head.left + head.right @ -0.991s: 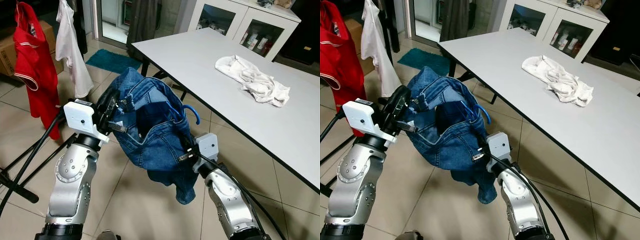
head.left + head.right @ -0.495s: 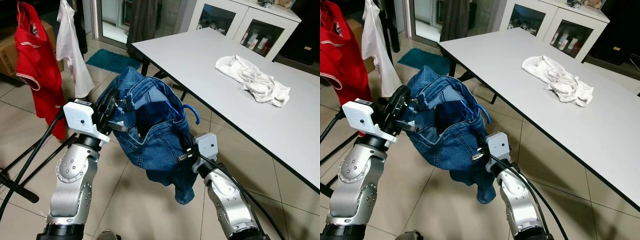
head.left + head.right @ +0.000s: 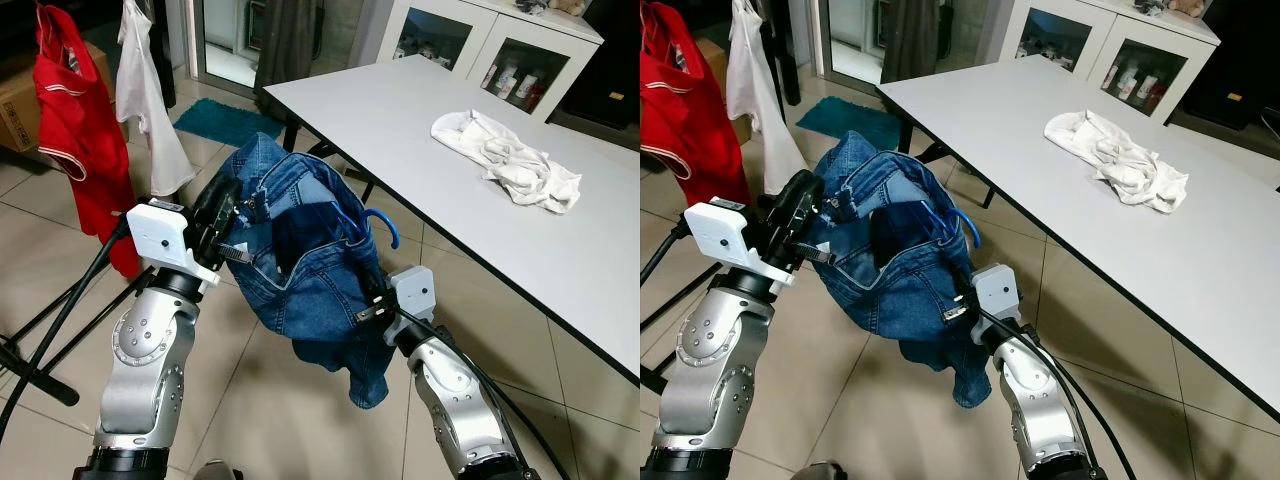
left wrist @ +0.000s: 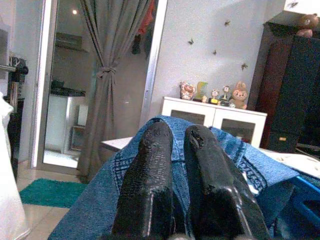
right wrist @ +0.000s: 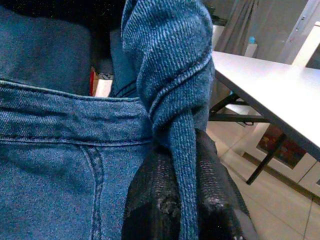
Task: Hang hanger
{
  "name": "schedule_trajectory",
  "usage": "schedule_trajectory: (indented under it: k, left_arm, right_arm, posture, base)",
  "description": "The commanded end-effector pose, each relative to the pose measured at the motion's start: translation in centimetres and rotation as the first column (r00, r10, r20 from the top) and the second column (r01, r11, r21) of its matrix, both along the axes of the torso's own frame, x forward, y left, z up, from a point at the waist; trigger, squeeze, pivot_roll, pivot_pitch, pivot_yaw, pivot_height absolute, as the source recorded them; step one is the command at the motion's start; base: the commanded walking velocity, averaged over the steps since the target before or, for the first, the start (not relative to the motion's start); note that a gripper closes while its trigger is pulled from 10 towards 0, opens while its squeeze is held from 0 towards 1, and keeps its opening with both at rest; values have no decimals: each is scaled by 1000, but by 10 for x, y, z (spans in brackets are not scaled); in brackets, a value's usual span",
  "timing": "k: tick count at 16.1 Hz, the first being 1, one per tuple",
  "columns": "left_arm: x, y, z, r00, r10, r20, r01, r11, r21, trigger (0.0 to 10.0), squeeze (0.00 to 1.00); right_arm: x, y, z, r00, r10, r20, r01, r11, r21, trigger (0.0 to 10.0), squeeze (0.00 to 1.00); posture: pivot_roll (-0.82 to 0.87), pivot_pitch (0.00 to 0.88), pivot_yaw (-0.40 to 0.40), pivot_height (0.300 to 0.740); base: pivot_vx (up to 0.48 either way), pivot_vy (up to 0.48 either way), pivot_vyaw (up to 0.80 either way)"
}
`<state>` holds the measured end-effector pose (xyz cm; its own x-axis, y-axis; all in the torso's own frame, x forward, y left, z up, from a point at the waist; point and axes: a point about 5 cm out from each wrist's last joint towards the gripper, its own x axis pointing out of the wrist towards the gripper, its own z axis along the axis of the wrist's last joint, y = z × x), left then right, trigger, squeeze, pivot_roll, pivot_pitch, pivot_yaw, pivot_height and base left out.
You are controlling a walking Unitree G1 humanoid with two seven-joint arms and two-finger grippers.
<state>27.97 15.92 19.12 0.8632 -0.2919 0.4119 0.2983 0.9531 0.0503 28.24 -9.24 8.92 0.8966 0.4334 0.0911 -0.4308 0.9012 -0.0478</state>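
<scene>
A pair of blue jeans (image 3: 310, 270) hangs in the air between my two arms, over the tiled floor. A blue hanger hook (image 3: 385, 222) pokes out of the waistband on the right. My left gripper (image 3: 228, 215) is shut on the jeans' left waistband; in the left wrist view its fingers (image 4: 155, 180) are pressed close together with denim behind. My right gripper (image 3: 372, 300) is shut on the right side of the jeans; a twisted fold of denim (image 5: 182, 150) is pinched between its fingers (image 5: 150, 200).
A clothes rack stands at the left with a red shirt (image 3: 75, 130) and a white garment (image 3: 145, 100) hanging; its black legs (image 3: 45, 340) cross the floor. A long white table (image 3: 470, 170) holds a crumpled white cloth (image 3: 505, 160). A teal mat (image 3: 225, 120) lies beyond.
The hanging red shirt has shifted slightly, but the camera view is much the same. Both grippers keep their hold on the jeans in much the same pose.
</scene>
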Motion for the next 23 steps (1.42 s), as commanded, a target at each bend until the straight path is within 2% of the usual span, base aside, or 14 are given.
schedule_trajectory:
  k: [1, 9, 11, 12, 13, 14, 15, 16, 17, 18, 20, 21, 22, 23]
  left_arm:
    - [-1, -6, -2, 999, -31, -7, 31, 1000, -2, 10000, 1000]
    - [-5, -9, -2, 996, -85, -14, 84, 996, -35, 10000, 1000]
    - [-3, -2, -1, 997, -70, -40, 62, 983, -175, 10000, 1000]
    - [0, 3, 0, 995, -73, -74, 47, 951, -307, 10000, 1000]
    - [0, 6, 0, 976, -193, -102, 113, 846, -521, 10000, 1000]
    - [-5, 4, 4, 947, -316, -54, 203, 721, -663, 10000, 1000]
    - [-9, 4, 9, 926, -377, 0, 267, 657, -705, 10000, 1000]
    - [-11, 3, 10, 918, -395, 14, 286, 640, -713, 10000, 663]
    - [-14, 3, 12, 899, -437, 34, 323, 608, -725, 10000, 0]
    - [-15, 3, 12, 887, -461, 40, 336, 583, -740, 10000, 0]
    - [-17, 6, 10, 871, -492, 19, 345, 583, -736, 10000, 0]
    - [-21, 6, 12, 845, -534, 36, 381, 553, -741, 10000, 204]
    - [-24, 7, 14, 833, -551, 48, 398, 538, -743, 10000, 1000]
    - [-30, 8, 18, 804, -589, 80, 447, 511, -734, 10000, 1000]
  right_arm:
    - [1, -7, 4, 999, -28, 32, 28, 999, 21, 0, 0]
    - [1, -8, 4, 999, -27, 33, 27, 1000, 17, 0, 0]
    - [0, -9, 4, 999, -28, 32, 27, 1000, 15, 0, 0]
    - [0, -9, 4, 999, -28, 30, 28, 1000, 14, 0, 0]
    - [-1, -9, 4, 999, -27, 29, 27, 1000, 14, 0, 0]
    - [-2, -9, 4, 999, -27, 27, 27, 1000, 14, 0, 0]
    - [-2, -9, 4, 999, -27, 27, 27, 1000, 14, 0, 0]
    - [-2, -9, 3, 999, -28, 26, 27, 1000, 15, 0, 0]
    - [-2, -10, 3, 999, -30, 26, 29, 999, 15, 0, 0]
    - [-2, -10, 3, 999, -31, 25, 30, 999, 14, 0, 0]
    - [-2, -10, 3, 999, -31, 26, 30, 999, 15, 0, 0]
    - [-1, -10, 3, 999, -32, 27, 32, 999, 16, 0, 0]
    - [-1, -10, 4, 999, -32, 27, 32, 999, 16, 0, 0]
    - [-1, -10, 4, 999, -32, 28, 32, 999, 17, 0, 0]
  posture:
    - [170, 82, -130, 740]
    - [168, 84, -136, 740]
    - [165, 90, -137, 740]
    - [164, 92, -137, 740]
    - [161, 95, -136, 740]
    - [160, 96, -136, 740]
    - [158, 96, -134, 740]
    - [158, 96, -133, 740]
    - [158, 96, -133, 740]
    - [158, 96, -133, 740]
    - [159, 94, -131, 740]
    - [160, 94, -131, 740]
    - [161, 94, -131, 740]
    - [163, 94, -131, 740]
  base:
    - [0, 0, 0]
    - [0, 0, 0]
    - [0, 0, 0]
    - [0, 0, 0]
    - [0, 0, 0]
    - [0, 0, 0]
    - [0, 0, 0]
    - [0, 0, 0]
    - [0, 0, 0]
    - [0, 0, 0]
    - [0, 0, 0]
    - [0, 0, 0]
    - [0, 0, 0]
    - [0, 0, 0]
